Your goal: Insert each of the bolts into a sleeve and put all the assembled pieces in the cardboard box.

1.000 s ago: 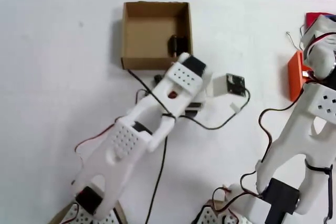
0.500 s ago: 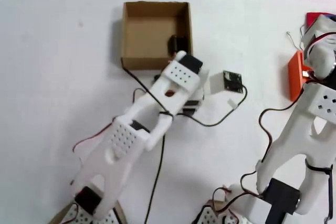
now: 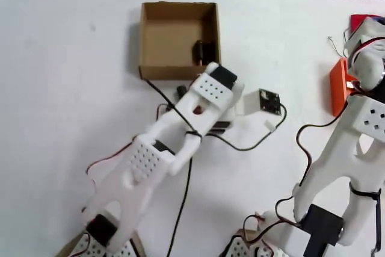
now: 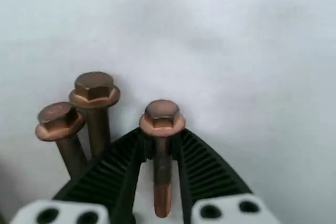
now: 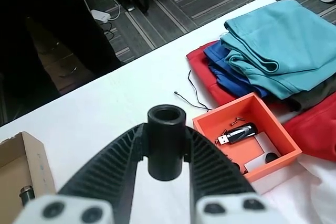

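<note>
On the left of the high view, the left arm (image 3: 162,142) lies stretched from the near edge of the white table (image 3: 72,76) toward the cardboard box (image 3: 171,71), its wrist just short of the box's near wall. The box stands open toward the table's far edge, and a dark piece (image 3: 201,51) lies inside it, in the near right-hand corner. In the left wrist view the left gripper (image 4: 161,136) has its black ribbed fingers (image 4: 202,161) clenched on a copper bolt (image 4: 162,121). The shank runs between the fingers and the flanged hex head sticks out just past the tips. Just beside it two loose bolts (image 4: 94,95) lie close together on the table, heads pointing the same way as the held one and shanks partly hidden behind one finger. Whether the held bolt rests on the table or hangs above it cannot be told. Farther right, the right arm (image 3: 355,142) stands at the table's right side, well apart from the box and next to an orange tray (image 3: 337,91). In the right wrist view the right gripper (image 5: 166,132) grasps a black sleeve (image 5: 166,153), upright with its open bore facing up. Beyond it the tray holds a USB stick (image 5: 236,132) and a few small parts. Folded clothes (image 5: 268,40) in teal, blue and red lie against the tray's far side.
</note>
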Available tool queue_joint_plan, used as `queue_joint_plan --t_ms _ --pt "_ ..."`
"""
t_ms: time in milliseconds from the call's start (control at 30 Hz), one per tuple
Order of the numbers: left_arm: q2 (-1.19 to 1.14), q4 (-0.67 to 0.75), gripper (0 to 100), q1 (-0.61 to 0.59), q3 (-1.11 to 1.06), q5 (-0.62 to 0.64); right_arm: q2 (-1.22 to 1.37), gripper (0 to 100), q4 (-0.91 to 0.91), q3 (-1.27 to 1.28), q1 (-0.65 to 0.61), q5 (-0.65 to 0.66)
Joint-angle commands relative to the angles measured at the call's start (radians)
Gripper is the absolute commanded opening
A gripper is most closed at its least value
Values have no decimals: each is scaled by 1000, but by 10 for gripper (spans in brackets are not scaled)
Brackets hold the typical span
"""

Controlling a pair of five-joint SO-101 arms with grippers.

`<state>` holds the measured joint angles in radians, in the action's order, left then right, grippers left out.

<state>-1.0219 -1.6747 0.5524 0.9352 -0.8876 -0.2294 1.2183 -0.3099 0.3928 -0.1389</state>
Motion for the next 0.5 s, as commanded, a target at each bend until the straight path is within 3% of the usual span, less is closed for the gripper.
queue_joint_plan --t_ms 0,200,467 --pt "6 -103 24 9 107 2 -4 23 -27 -51 12 -12" --pt "6 -110 24 8 306 100 -10 23 -27 -51 12 -12" --pt "86 -115 24 -28 361 384 -13 23 -22 -51 12 -12"
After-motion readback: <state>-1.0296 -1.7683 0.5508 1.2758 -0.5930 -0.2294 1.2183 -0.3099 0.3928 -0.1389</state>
